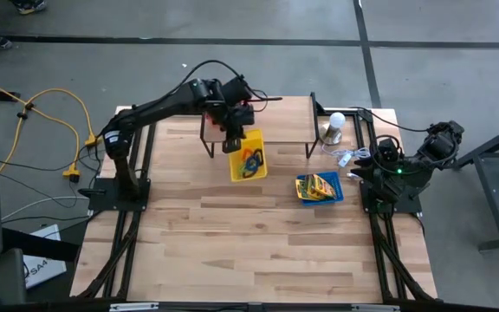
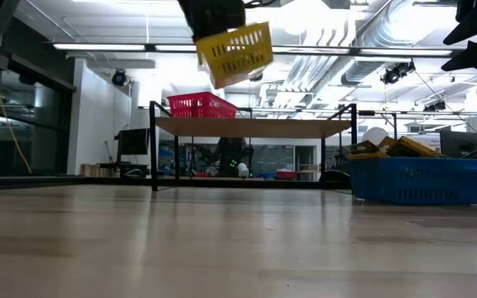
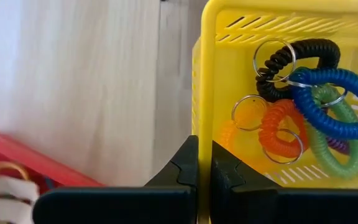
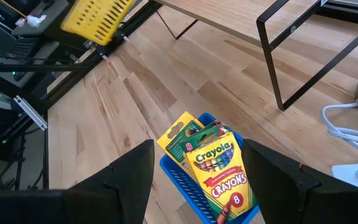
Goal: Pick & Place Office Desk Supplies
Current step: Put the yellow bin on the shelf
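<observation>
A yellow plastic basket (image 1: 249, 159) hangs in the air in front of the shelf, held by my left gripper (image 3: 205, 148), which is shut on it. Inside lie coiled rings: blue (image 3: 337, 102), green (image 3: 328, 155), orange (image 3: 278, 127), black (image 3: 294, 59) and a bit of purple. A blue basket (image 1: 320, 188) stands on the table toward the right and holds flat yellow-and-green crayon boxes (image 4: 216, 165). My right gripper (image 4: 197, 148) is open and waits above and to the right of the blue basket, touching nothing. My left gripper pinches the yellow basket's rim (image 3: 205, 112) at one side wall, one finger inside the basket and one outside. The fingers come from above (image 2: 215, 18). The basket (image 2: 235, 51) is lifted clear of the table and hangs tilted below the gripper.
A wooden shelf on black legs (image 1: 271, 111) stands at the table's far side, with a red basket (image 2: 201, 105) on it. A white bulb (image 1: 336, 126) and white wire (image 1: 346, 158) lie near the right arm. Bare wood fills the near half of the table (image 1: 249, 251).
</observation>
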{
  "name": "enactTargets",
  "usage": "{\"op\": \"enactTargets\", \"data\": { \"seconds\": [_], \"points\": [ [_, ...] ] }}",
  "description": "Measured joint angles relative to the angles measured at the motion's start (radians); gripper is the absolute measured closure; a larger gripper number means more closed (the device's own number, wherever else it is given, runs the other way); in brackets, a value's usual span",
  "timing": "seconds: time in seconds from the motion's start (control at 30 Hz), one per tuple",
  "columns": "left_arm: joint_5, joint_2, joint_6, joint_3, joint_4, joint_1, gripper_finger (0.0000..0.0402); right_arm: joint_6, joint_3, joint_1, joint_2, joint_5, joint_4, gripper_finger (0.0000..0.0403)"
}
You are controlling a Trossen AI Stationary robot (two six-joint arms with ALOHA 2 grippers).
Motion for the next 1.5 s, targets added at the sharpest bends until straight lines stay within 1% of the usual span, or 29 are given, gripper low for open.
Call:
{"op": "enactTargets", "data": {
  "seconds": [0.1,0.37,0.57,0.8,1.03,1.23,1.5],
  "points": [
    [-0.004,0.044,0.055,0.053,-0.009,0.007,0.0401,0.0,0.0,0.0,0.0,0.0,0.0,0.0172],
    [-0.005,0.212,0.188,0.277,-0.068,0.036,0.0401,0.0,0.0,0.0,0.0,0.0,0.0,0.0172],
    [-0.02,0.283,0.236,0.381,-0.063,0.088,0.0401,0.0,0.0,0.0,0.0,0.0,0.0,0.0172],
    [-0.011,0.291,0.322,0.385,-0.034,0.145,0.0401,0.0,0.0,0.0,0.0,0.0,0.0,0.0172],
    [-0.01,0.297,0.394,0.387,-0.001,0.159,0.0401,0.0,0.0,0.0,0.0,0.0,0.0,0.0172],
    [-0.009,0.339,0.411,0.387,0.021,0.161,0.0401,0.0,0.0,0.0,0.0,0.0,0.0,0.0172],
    [-0.044,0.344,0.429,0.386,0.078,0.183,0.0401,0.0,0.0,0.0,0.0,0.0,0.0,0.0172]
  ]
}}
